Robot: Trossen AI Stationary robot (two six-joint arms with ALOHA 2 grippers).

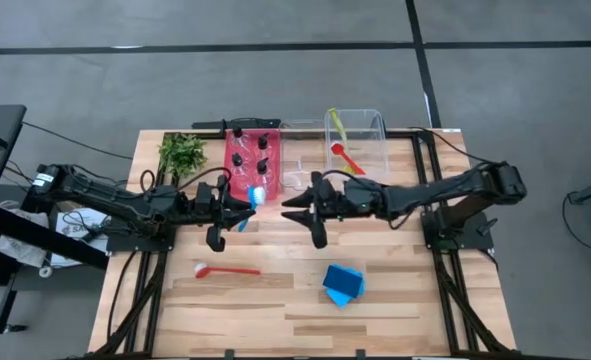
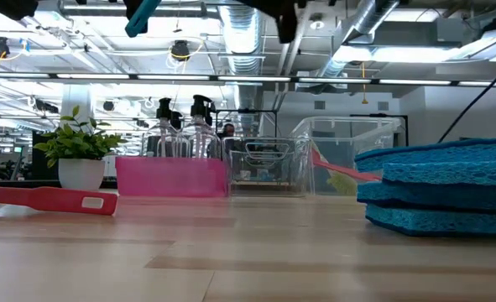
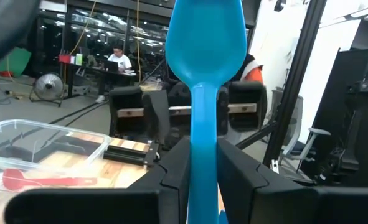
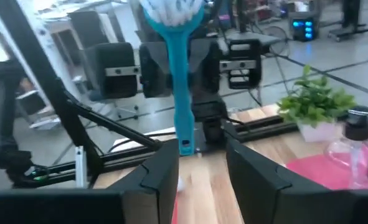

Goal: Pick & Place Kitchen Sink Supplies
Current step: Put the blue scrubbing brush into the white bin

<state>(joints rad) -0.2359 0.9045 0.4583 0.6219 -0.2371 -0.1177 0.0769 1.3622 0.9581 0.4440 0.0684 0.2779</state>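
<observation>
A blue brush with white bristles hangs high over the table's middle, with my left gripper shut on it. My right gripper stands open just to the brush's right and faces it; in the right wrist view its fingers flank the handle's lower end without touching. A red brush and stacked blue sponges lie on the table nearer the front. Clear bottles with black caps stand in the red bin. My left gripper pinches the blue brush's handle between its two fingers, below the head. The fingers come about level from the table's left and lie across the handle. The brush stands roughly upright and clear of the table, head up, bristles toward my right arm.
A leafy plant stands at the back left beside the red bin. A clear bin at the back holds a yellow-green utensil and a red one. A smaller clear bin stands between the two.
</observation>
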